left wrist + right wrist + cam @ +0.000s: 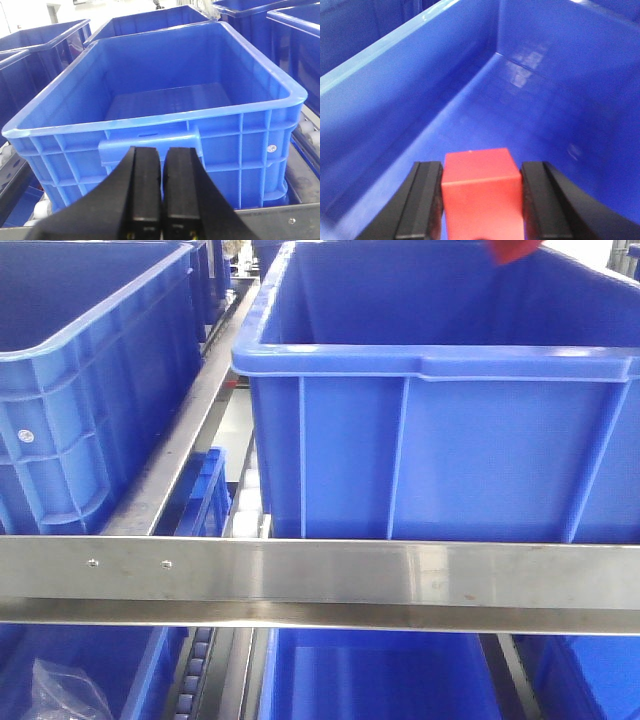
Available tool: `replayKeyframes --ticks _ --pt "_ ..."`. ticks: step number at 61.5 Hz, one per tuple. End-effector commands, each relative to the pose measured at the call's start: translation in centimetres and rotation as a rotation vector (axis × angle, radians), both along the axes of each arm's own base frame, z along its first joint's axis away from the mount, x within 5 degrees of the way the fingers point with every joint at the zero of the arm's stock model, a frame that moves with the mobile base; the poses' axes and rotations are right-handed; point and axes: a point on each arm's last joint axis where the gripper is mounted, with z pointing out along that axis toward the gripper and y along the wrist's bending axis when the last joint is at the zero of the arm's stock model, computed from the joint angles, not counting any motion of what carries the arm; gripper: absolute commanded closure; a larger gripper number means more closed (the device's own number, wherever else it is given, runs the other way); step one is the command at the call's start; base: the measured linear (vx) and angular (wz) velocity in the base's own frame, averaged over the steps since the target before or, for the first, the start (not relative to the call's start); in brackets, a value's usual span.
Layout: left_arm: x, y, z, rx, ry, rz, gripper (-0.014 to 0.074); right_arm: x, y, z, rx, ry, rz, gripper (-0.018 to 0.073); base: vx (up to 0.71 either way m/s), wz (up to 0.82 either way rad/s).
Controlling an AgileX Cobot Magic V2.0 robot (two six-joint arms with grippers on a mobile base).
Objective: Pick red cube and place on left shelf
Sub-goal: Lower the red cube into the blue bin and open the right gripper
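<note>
Black right fingers (425, 200) are clamped on the red cube (481, 192), one on each side, holding it over the inside of a blue crate (395, 100). In the front view only a red corner shows at the top edge, above that crate on the left shelf (190, 440), whose flat front rail (400, 575) carries two screws (93, 563). Left fingers (145, 190) are pressed together on nothing, just before another blue crate (240, 145).

left jaws: two matte black flat-faced bars, squared tips, flaring into broad curved black shoulders, tiny yellow-green marks low on the inner pads (146, 200) | right jaws: two black blocks, bevelled glossy outer edges, flat inner faces
</note>
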Motion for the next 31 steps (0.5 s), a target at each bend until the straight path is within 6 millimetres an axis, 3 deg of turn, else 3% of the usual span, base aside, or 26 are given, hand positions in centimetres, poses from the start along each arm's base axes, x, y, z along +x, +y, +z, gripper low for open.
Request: replayKeyframes --ticks 1,7,17,20,31 --pt "0.1 0.0 0.0 -0.005 -0.062 -0.004 0.0491 2.3 0.9 2.6 0.047 -0.126 0.006 0.0509 0.00 0.00" --pt "0.1 0.0 0.0 -0.005 -0.062 -0.004 0.0491 4.4 1.7 2.4 0.029 -0.081 0.002 0.0453 0.04 0.26" --pt "0.1 0.0 0.0 -0.005 -0.062 -0.004 0.0491 6.6 2.5 1.6 0.015 -0.047 0.001 0.0141 0.00 0.00" --pt "0.1 0.0 0.0 -0.005 -0.062 -0.004 0.0491 6.9 2.6 1.4 0.014 -0.043 0.001 0.0096 0.00 0.00" --pt "0.1 0.0 0.0 -0.005 -0.062 -0.004 0.0491 7.3 2.8 0.8 0.010 -0.032 0.001 0.0092 0.00 0.00"
